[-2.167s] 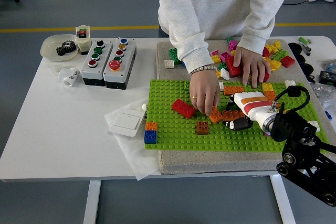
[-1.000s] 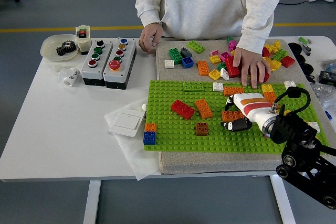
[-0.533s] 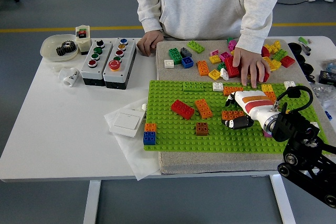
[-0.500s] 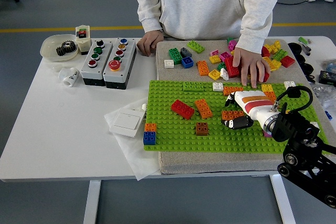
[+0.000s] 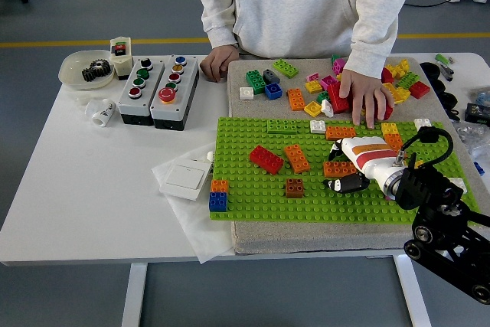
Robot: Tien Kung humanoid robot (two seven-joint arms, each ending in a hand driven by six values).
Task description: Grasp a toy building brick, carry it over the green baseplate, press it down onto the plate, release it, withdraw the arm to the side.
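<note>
The green baseplate is lying open along its near strip and left middle. A red brick, orange brick and brown brick are dotting its centre. The right hand is crowding the right part. A person's hand is blocking the loose brick pile behind.

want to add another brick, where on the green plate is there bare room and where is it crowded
Bare studs: the near strip of the green baseplate, from the brown brick rightward, and the left part between the red brick and the orange-blue stack. Crowded: the right side around the right hand and orange bricks.
</note>
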